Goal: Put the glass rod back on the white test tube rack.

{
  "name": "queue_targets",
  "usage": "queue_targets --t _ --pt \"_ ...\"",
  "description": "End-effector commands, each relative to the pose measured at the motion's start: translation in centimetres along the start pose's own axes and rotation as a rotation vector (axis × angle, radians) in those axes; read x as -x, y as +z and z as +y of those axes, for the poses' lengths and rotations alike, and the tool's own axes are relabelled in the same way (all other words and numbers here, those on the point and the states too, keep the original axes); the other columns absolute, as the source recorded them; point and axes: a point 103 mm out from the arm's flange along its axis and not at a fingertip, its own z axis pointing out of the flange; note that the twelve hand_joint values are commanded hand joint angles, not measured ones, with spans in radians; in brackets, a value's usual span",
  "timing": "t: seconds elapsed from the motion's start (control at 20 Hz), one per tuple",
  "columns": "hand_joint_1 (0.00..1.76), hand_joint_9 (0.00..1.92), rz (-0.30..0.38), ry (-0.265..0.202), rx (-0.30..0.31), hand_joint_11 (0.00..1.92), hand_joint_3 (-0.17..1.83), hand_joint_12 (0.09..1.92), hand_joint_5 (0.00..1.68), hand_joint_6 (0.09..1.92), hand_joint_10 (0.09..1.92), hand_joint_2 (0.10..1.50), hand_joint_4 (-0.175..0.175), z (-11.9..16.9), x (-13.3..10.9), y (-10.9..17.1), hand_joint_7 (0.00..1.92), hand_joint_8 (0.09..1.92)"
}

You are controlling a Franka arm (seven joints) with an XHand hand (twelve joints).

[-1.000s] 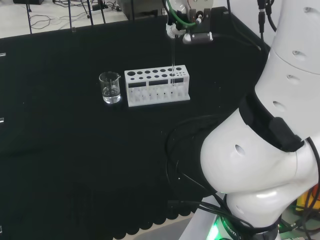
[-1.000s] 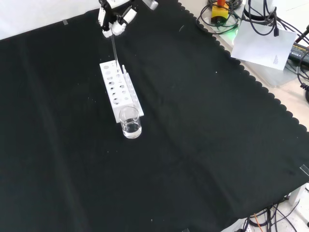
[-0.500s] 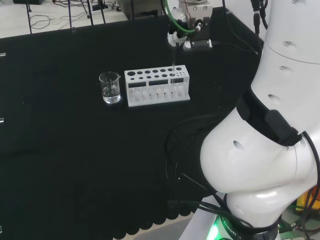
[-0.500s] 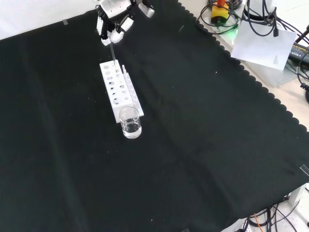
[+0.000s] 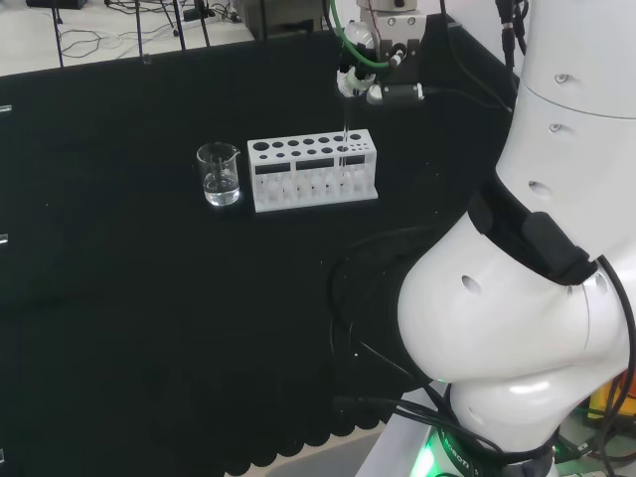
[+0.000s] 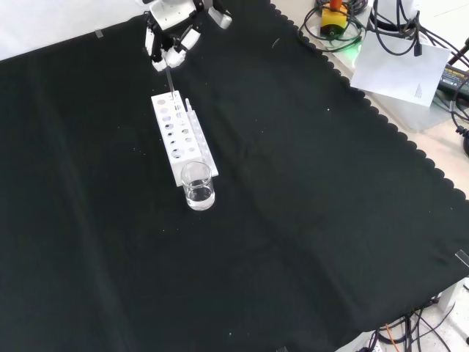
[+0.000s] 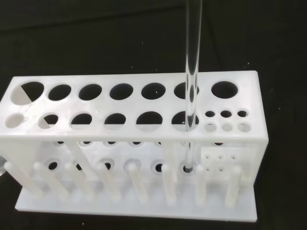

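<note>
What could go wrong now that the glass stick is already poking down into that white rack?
The glass rod is threaded through a hole of the white rack, with the hand pinching its top. If the hand drifts sideways, the rod could bind and tip the rack, or snap. The beaker stands right at the rack's end, so a shoved rack might knock it.
</note>
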Motion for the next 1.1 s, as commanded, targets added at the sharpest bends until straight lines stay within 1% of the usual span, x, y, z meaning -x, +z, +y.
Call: queue_targets --t 0.05,0.15,0.25,0.35,0.55,0.65,0.85,1.1 --pt "1.45 1.64 -0.018 0.004 -0.044 1.69 -0.17 0.78 0.42 0.95 0.94 0.95 -0.175 -0.2 0.3 -0.4 0.75 0.95" --pt "1.47 1.65 -0.020 0.003 -0.049 1.72 -0.17 0.81 0.26 0.81 0.93 0.92 -0.175 -0.3 0.2 -0.6 0.62 0.93" --pt "1.48 1.65 -0.020 0.005 -0.052 1.73 -0.17 0.86 0.20 0.66 0.92 0.90 -0.175 -0.3 0.3 -0.7 0.55 0.93" --pt "1.48 1.65 -0.018 0.007 -0.053 1.74 -0.17 0.89 0.19 0.58 0.92 0.90 -0.175 -0.4 0.4 -0.8 0.51 0.92" --pt "1.49 1.64 -0.012 0.028 -0.044 1.75 -0.17 0.91 0.19 0.51 0.93 0.89 -0.175 -0.8 0.9 -1.1 0.49 0.92" --pt "1.49 1.64 -0.014 0.038 -0.037 1.75 -0.17 0.91 0.19 0.50 0.93 0.89 -0.175 -1.0 1.2 -1.5 0.48 0.92" --pt "1.49 1.62 -0.010 0.071 -0.019 1.75 -0.17 0.92 0.20 0.47 0.95 0.89 -0.175 -1.6 2.5 -2.9 0.44 0.93" --pt "1.49 1.62 -0.013 0.091 -0.005 1.75 -0.17 0.92 0.21 0.46 0.95 0.89 -0.175 -2.7 3.3 -3.7 0.42 0.94"
